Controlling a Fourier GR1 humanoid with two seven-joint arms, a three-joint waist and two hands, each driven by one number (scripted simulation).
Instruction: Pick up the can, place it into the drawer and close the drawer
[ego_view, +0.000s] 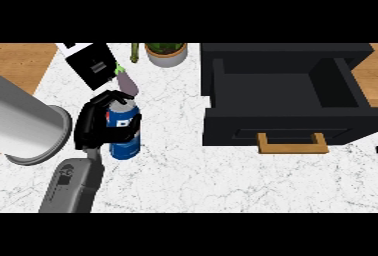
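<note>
Grey forearm (74, 185) at lower left; we logged 1 left hand (88, 125), fingers (111, 99) clenched round 1 blue can (125, 147) at the desk's (221, 175) left side, well apart from the open black drawer (280, 125).

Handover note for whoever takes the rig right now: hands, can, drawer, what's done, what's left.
Left hand: curled round the blue can, over the counter, left of the drawer. Cannot tell whether the can is lifted.
Right hand: not in view.
Drawer: open, can not in it.
Done: can grasped.
Left: carry the can right into the drawer, release, push the drawer shut.
</note>
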